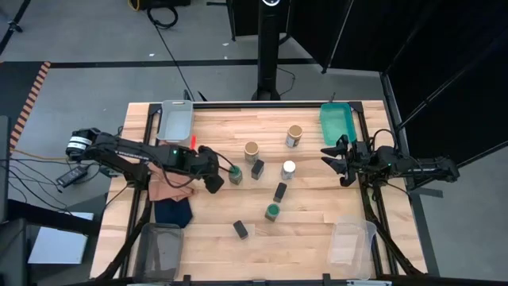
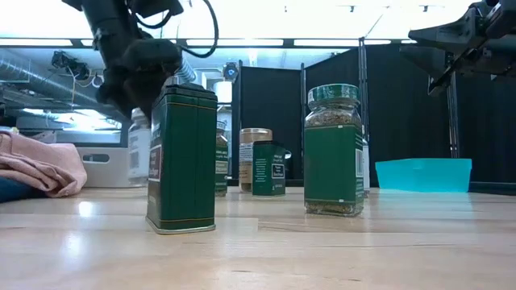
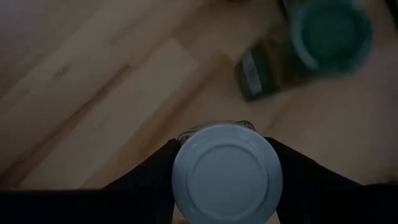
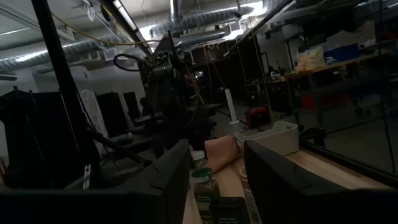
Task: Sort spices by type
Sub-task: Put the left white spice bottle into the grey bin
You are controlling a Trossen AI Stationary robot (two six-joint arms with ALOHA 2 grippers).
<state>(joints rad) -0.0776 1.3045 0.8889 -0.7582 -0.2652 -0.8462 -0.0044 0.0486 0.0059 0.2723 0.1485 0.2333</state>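
My left gripper (image 1: 214,181) reaches down at the table's left-middle and is shut on a white-lidded spice jar (image 3: 227,171). Beside it stands a green-lidded jar (image 1: 236,175). A second white-lidded jar (image 1: 288,169), another green-lidded jar (image 1: 271,211), two tan-lidded jars (image 1: 252,151) (image 1: 294,135) and three black tins (image 1: 258,168) (image 1: 280,191) (image 1: 240,229) stand upright around the middle. My right gripper (image 1: 333,164) waits raised at the right edge, open, with nothing between its fingers. My left gripper pinches the white-lidded jar between its two fingers, one on each side of the jar just under the lid's rim (image 3: 177,155). The fingers come slanting down from above. The jar stays upright (image 2: 139,153); whether its base is off the table I cannot tell.
A brown cloth (image 1: 171,187) and a navy cloth (image 1: 173,210) lie at the left edge under the left arm. A grey bin (image 1: 176,119) stands far left and a teal tray (image 1: 337,123) far right. Clear bins stand near left (image 1: 159,246) and near right (image 1: 353,242).
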